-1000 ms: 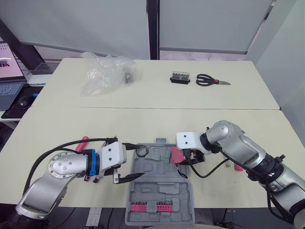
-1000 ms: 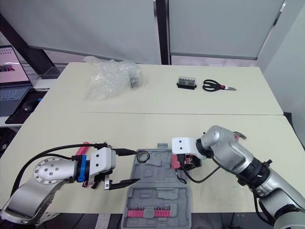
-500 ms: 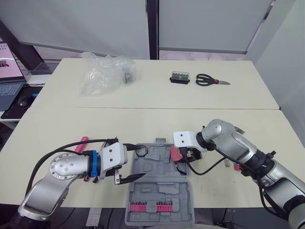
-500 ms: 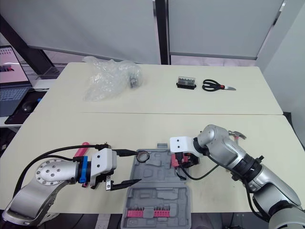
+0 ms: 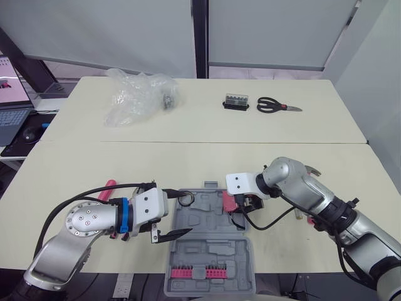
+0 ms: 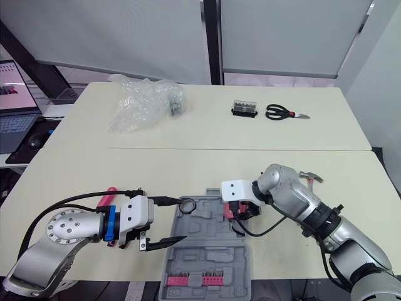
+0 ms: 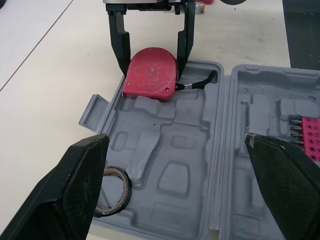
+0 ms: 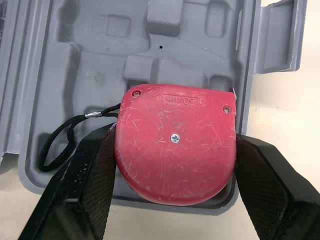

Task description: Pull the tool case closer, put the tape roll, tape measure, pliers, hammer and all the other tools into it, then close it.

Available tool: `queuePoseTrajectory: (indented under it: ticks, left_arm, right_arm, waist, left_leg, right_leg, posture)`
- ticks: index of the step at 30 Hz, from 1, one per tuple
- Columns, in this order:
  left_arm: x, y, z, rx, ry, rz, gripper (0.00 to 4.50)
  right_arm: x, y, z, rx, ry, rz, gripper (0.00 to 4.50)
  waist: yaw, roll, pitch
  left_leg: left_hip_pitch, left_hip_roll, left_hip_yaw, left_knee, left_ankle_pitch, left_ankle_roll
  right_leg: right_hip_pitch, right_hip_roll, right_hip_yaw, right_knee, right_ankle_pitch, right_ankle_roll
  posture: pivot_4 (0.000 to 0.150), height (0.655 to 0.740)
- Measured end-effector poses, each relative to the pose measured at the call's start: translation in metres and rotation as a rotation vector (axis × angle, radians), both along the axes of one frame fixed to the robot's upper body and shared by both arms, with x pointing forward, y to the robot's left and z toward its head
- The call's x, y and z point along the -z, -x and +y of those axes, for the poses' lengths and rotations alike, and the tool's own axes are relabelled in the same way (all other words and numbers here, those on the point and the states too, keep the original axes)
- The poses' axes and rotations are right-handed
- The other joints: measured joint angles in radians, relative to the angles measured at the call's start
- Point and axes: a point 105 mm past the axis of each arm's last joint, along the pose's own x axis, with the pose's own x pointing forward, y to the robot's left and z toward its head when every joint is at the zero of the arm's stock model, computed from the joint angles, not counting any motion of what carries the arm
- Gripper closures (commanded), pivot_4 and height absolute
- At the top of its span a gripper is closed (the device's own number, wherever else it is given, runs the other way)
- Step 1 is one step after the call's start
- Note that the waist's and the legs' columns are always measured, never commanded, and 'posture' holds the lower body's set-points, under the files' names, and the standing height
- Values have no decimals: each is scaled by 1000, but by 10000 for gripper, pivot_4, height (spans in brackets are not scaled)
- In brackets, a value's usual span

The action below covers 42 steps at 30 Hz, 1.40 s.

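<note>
Grey plastic, the tool case (image 5: 210,251) lies open at the near edge of the bench, between the two arms, so the pulling-in looks done. The tape roll (image 5: 186,198) already sits in the case's far-left corner. The right pincer (image 8: 172,150) is clenched on the red tape measure (image 7: 151,75), which is at the case's right rim and, by my reading, not yet seated in a recess. The left pincer (image 5: 178,212) is released, its fingers spread wide at the case's left edge and grasping nothing.

Left to do: a red-handled tool (image 5: 108,186), probably the pliers, lies on the bench beyond the left arm. The hammer (image 6: 311,177) lies on the far side of the right forearm. The scissors (image 5: 276,105) and bit box (image 5: 237,101) lie at the far right, well apart from the case. Then the lid must close.

Both eye views take in those outlying tools. The right wrist view adds the measure overlapping the case rim, and the left wrist view its black strap trailing into the tray.
</note>
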Motion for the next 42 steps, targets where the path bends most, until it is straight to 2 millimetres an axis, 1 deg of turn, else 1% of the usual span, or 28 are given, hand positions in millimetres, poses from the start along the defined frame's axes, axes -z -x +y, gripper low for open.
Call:
queuePoseTrajectory:
  ticks: [1, 2, 9, 15, 18, 21, 23, 25, 29, 34, 38, 42]
  left_arm:
    - [0, 1, -1, 4, 0, -1, 0]
    - [-1, 1, -1, 7, 1, -3, 0]
    - [1, 2, -2, 8, 4, 6, 0]
    - [2, 4, -2, 5, 9, 16, 0]
    - [2, 4, -2, 5, 16, 20, 0]
    - [2, 4, -2, 4, 19, 22, 0]
    - [1, 3, -2, 2, 21, 21, 0]
    - [0, 2, -1, -2, 21, 21, 0]
    - [0, 2, -1, -2, 21, 23, 0]
    - [0, 2, -1, -1, 21, 23, 0]
    - [0, 2, -1, 0, 21, 23, 0]
    - [-1, 2, -1, 0, 21, 23, 0]
  right_arm:
    - [-1, -1, 1, -2, -3, -5, 1289]
    - [-2, -1, 2, -4, -7, -11, 605]
    - [-12, -5, 2, -2, -24, -40, 605]
    - [-29, 8, -3, -50, -126, -39, 605]
    - [-33, 10, -6, -50, -178, -29, 605]
    - [-36, 9, -12, -34, -201, -27, 6690]
    - [-36, 10, -12, -34, -212, -24, 13758]
    - [-35, 11, -12, -32, -220, -18, 19876]
    - [-35, 11, -9, -30, -238, -18, 28726]
    - [-30, 12, -4, -49, -292, -32, 28726]
    - [-10, 11, -10, -26, -334, -14, 28726]
    - [10, 12, -12, 7, -383, 10, 28726]
  waist:
    - [0, 0, 0]
    - [0, 0, 0]
    - [0, 0, 0]
    - [0, 0, 0]
    - [0, 0, 0]
    - [0, 0, 0]
    - [0, 0, 0]
    - [0, 0, 0]
    - [0, 0, 0]
    - [0, 0, 0]
    - [0, 0, 0]
    - [0, 0, 0]
  left_leg:
    - [0, 0, 0, 0, 0, 0]
    - [0, 0, 0, 0, 0, 0]
    - [0, 0, 0, 0, 0, 0]
    - [0, 0, 0, 0, 0, 0]
    - [0, 0, 0, 0, 0, 0]
    - [0, 0, 0, 0, 0, 0]
    - [0, 0, 0, 0, 0, 0]
    - [0, 0, 0, 0, 0, 0]
    - [0, 0, 0, 0, 0, 0]
    - [0, 0, 0, 0, 0, 0]
    - [0, 0, 0, 0, 0, 0]
    - [0, 0, 0, 0, 0, 0]
  right_leg:
    - [0, 0, 0, 0, 0, 0]
    - [0, 0, 0, 0, 0, 0]
    - [0, 0, 0, 0, 0, 0]
    - [0, 0, 0, 0, 0, 0]
    - [1, 0, 0, 0, 0, 0]
    - [0, 0, 0, 0, 0, 0]
    - [0, 0, 0, 0, 0, 0]
    - [0, 0, 0, 0, 0, 0]
    - [0, 0, 0, 0, 0, 0]
    - [0, 0, 0, 0, 0, 0]
    - [1, 0, 0, 0, 0, 0]
    - [1, 0, 0, 0, 0, 0]
  posture:
    - [1500, 7400]
    - [1500, 7400]
    - [1500, 7400]
    - [1500, 7400]
    - [1500, 7400]
    - [1500, 7400]
    - [1500, 7400]
    - [1500, 7400]
    - [1500, 7400]
    - [1500, 7400]
    - [1500, 7400]
    - [1500, 7400]
